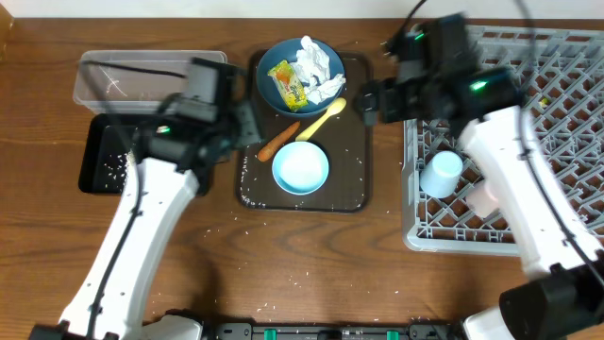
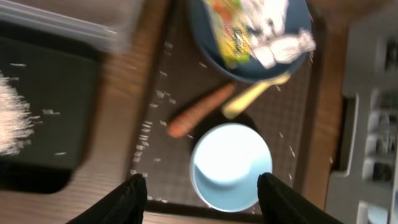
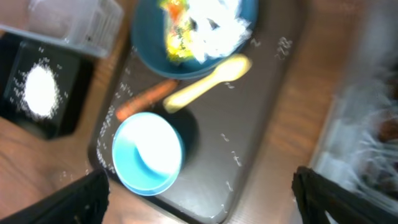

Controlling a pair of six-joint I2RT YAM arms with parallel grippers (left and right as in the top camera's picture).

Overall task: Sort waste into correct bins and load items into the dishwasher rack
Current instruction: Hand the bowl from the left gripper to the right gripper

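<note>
**Writing.** No lettering is legible in any view; the print on the yellow-green wrapper (image 1: pixel 286 83) is too blurred to read.

**Overhead view.**
- A dark brown serving tray (image 1: pixel 349 170) lies mid-table.
- At its far end stands the blue bowl (image 1: pixel 265 77), holding the wrapper and the crumpled tissue (image 1: pixel 316 64).
- The yellow spoon (image 1: pixel 326 111) leans against the bowl's near rim, with the carrot piece (image 1: pixel 278 140) just beside it.
- The white bowl (image 1: pixel 300 168) (pale blue inside) stands upright nearer the camera.
- To the left are the clear tub (image 1: pixel 142 80) and the black tray (image 1: pixel 94 142), both partly covered by the left arm.
- To the right is the grey rack (image 1: pixel 557 104), holding a white cup (image 1: pixel 442 173).
- A pinkish shape (image 1: pixel 483 196) half under the right arm is probably a second cup.
- Stray grains dot the table (image 1: pixel 283 255).

**Wrist views only.**
- A heap of rice (image 2: pixel 12 121) lies in the black tray, and scattered grains (image 2: pixel 146 134) line the serving tray's left edge.
- The left gripper (image 2: pixel 200 180) hangs with its jaws parted and nothing between them, the white bowl below.
- The right gripper (image 3: pixel 200 177) stands wide apart and unladen above the serving tray.
</note>
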